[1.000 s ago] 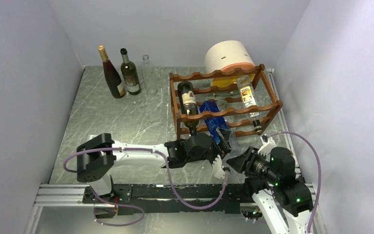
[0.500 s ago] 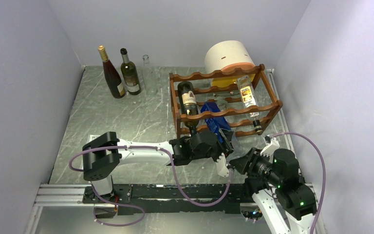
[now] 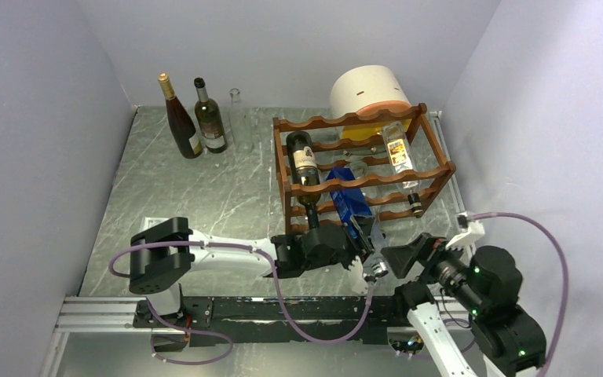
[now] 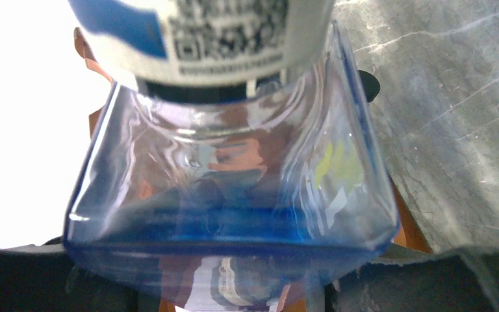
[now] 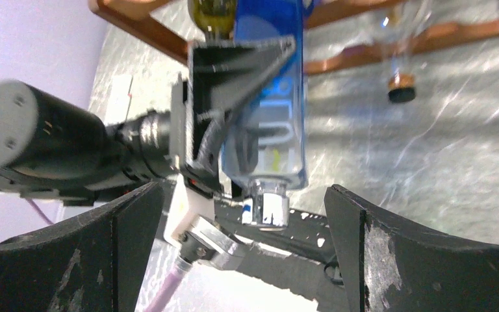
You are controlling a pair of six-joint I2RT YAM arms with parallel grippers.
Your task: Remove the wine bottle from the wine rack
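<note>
The wine bottle (image 3: 351,206), blue, square and silver-capped, lies neck-forward in the lower tier of the reddish-brown wine rack (image 3: 377,179). Its neck end sticks out of the front. My left gripper (image 3: 359,242) is shut on the bottle's shoulder. In the left wrist view the blue glass (image 4: 234,195) fills the space between the jaws of the left gripper (image 4: 247,289). My right gripper (image 5: 242,198) stands wide open, one finger on each side of the silver cap (image 5: 268,207) without touching it. From above, the right gripper (image 3: 396,259) is just right of the cap.
A dark wine bottle (image 3: 302,161) and a clear bottle (image 3: 397,149) also lie in the rack. A white-and-orange cylinder (image 3: 369,93) stands behind it. Three upright bottles (image 3: 196,118), one of them clear, stand at the back left. Side walls are close.
My left gripper has closed on the blue bottle. My right gripper has let go of the cap, opened wide and drawn back to the right.
</note>
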